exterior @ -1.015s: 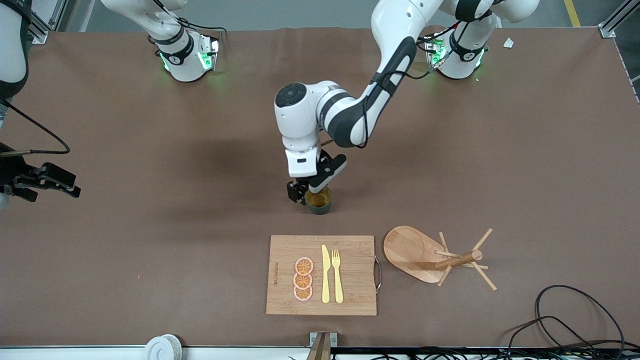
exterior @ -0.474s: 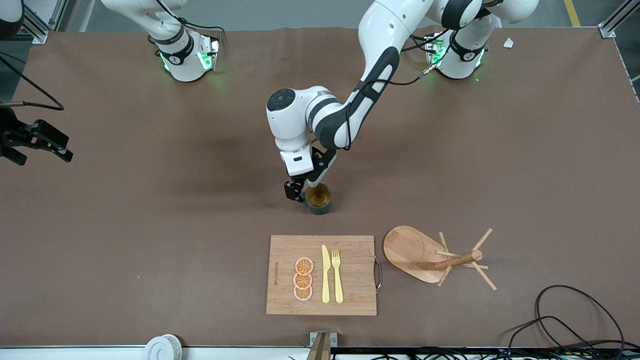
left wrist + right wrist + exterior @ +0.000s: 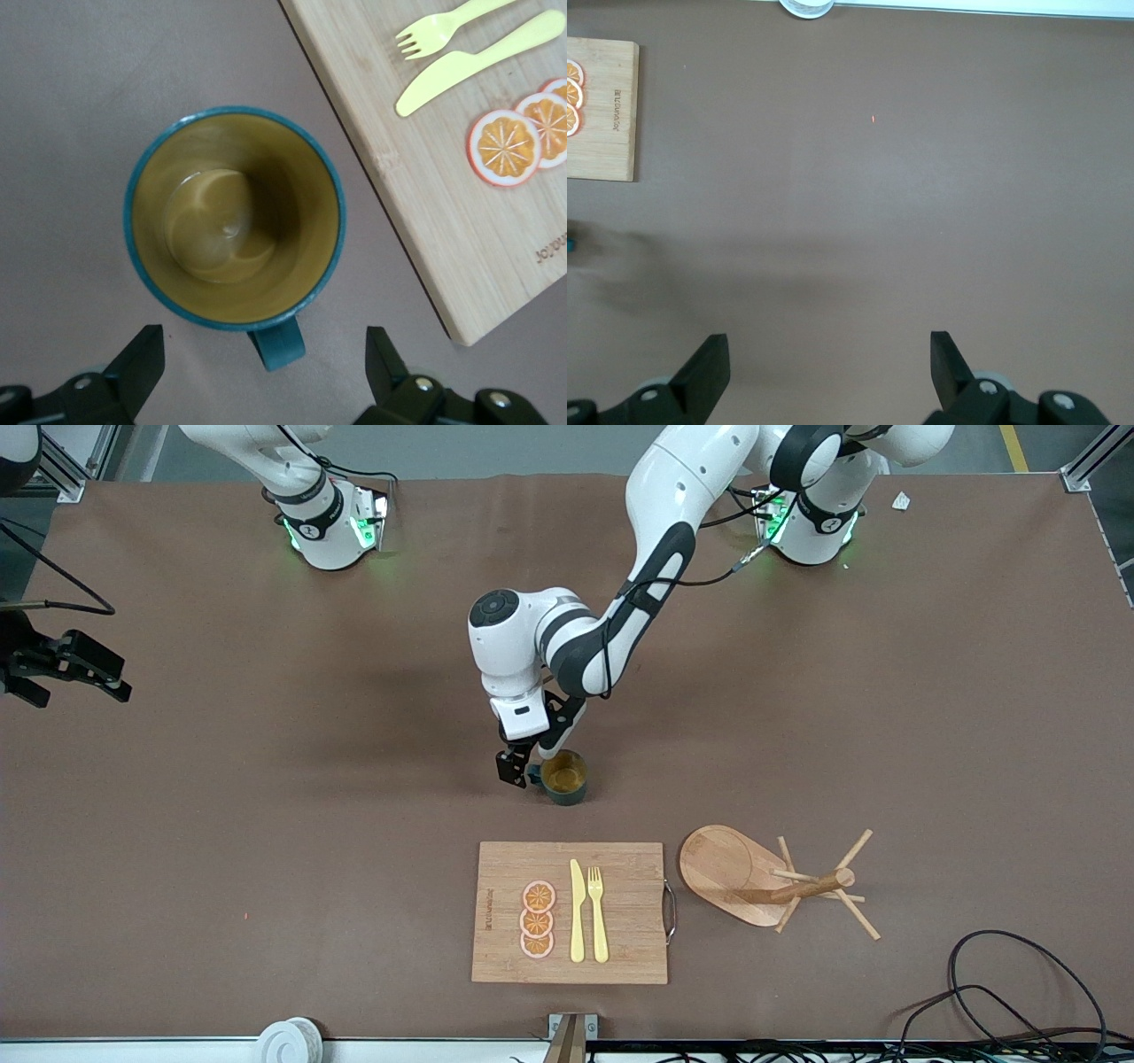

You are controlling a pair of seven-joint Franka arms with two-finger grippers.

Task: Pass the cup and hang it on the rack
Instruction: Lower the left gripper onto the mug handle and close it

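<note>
Brown table covering, bare in the middle. Cup (image 3: pixel 564 777) upright on it, mouth up, yellowish inside, just farther from the front camera than the cutting board (image 3: pixel 570 912); handle (image 3: pixel 277 341) turned toward the right arm's end of the table. Rack (image 3: pixel 769 879) beside the cutting board toward the left arm's end, upright: oval base flat on the table, post and pegs standing over it. Needs no righting before any hanging. Cutting board carries three orange slices (image 3: pixel 537 919), a knife (image 3: pixel 577 911) and a fork (image 3: pixel 598 913).

Left gripper (image 3: pixel 530 766) low beside the cup, over the handle; fingers (image 3: pixel 140 363) wide apart, empty, straddling the handle without touching. Likely lining up to pinch it. Right gripper (image 3: pixel 64 666) waiting at the table's edge toward the right arm's end, well apart from the cutting board; fingers (image 3: pixel 706 367) spread, nothing held.
</note>
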